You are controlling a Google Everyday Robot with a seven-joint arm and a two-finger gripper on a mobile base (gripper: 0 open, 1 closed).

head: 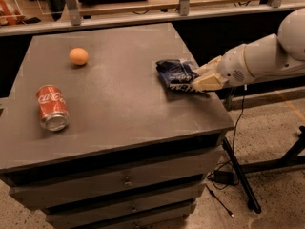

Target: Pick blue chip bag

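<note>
The blue chip bag (pixel 175 74) is a crumpled dark navy foil bag with white markings. It lies on the dark table top (pixel 119 104) near the right edge. My gripper (pixel 204 76) reaches in from the right on a white arm (pixel 259 56). It is closing on the bag's right end. Its cream fingers (pixel 202 83) stand on either side of that end, touching or nearly touching it. The bag rests on the table.
A red Coca-Cola can (pixel 52 107) lies on its side at the left front. An orange (pixel 78 56) sits at the back left. The table has drawers (pixel 124 180) below. A black stand leg and cables (pixel 240 175) are on the floor to the right.
</note>
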